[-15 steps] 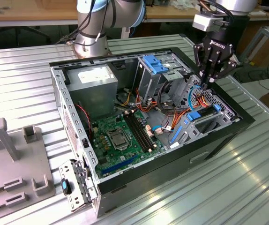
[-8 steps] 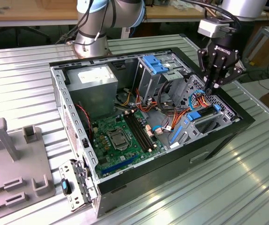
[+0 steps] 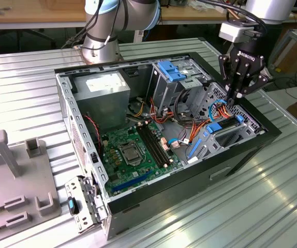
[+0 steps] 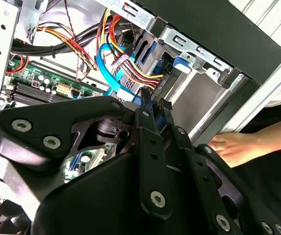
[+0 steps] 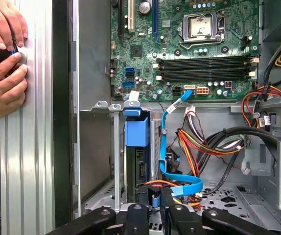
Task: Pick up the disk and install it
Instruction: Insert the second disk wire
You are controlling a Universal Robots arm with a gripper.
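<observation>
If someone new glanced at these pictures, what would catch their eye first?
Probably the open computer case on the ribbed metal table, its green motherboard exposed. Next, the black gripper reaching down to the case's corner at the exterior view's right, by the blue-railed disk standing in its bay. A person's hands rest outside the case.

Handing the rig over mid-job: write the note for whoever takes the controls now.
Gripper: about level with the open computer case's top rim, at the drive bay on the exterior view's right.
Disk: on edge in that bay, blue rail showing, its near end at the gripper.
Done: disk in the bay.
Left: I cannot tell whether it is fully seated; check that.
Note: a person's hand rests on the table beside the case.
</observation>
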